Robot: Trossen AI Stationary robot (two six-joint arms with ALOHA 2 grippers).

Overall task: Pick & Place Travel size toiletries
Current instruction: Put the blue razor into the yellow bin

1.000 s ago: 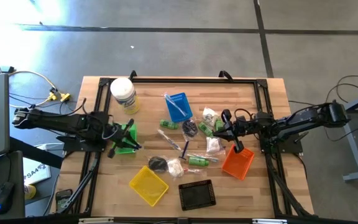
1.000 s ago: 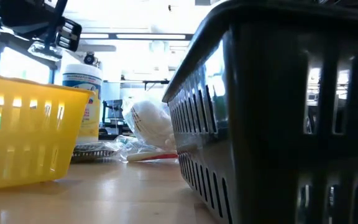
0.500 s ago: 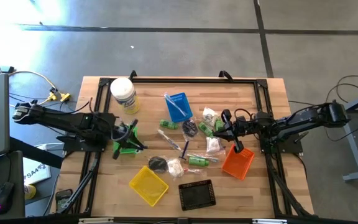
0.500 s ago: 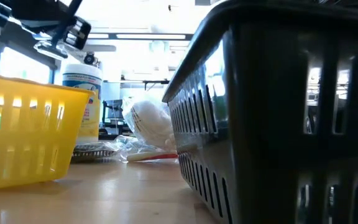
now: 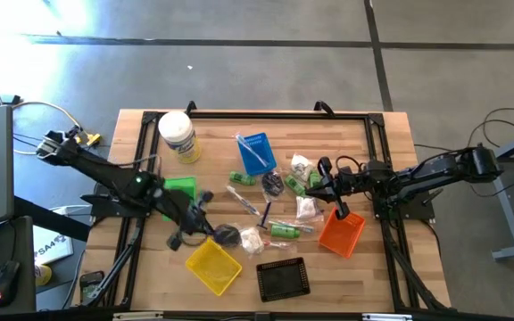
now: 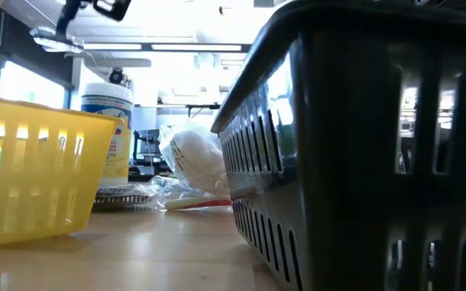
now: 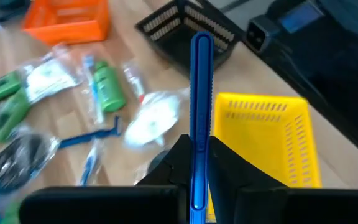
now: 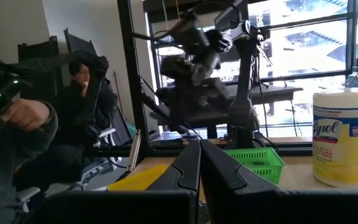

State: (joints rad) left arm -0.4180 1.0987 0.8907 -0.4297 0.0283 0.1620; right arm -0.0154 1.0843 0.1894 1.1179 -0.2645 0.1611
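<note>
Both tools shut; left tool (image 7: 199,186) grips blue razor (image 7: 201,112); right tool (image 8: 200,163) empty.

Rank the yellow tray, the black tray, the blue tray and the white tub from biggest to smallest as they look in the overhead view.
1. yellow tray, about level with the black tray; they look too alike to separate.
2. white tub, a bit smaller; it stands upright.
3. blue tray, smallest, part covered by a wrapped item.

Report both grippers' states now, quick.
Left gripper: shut on a blue razor handle, above the yellow tray.
Right gripper: shut, holding nothing, raised beside the orange tray.
</note>
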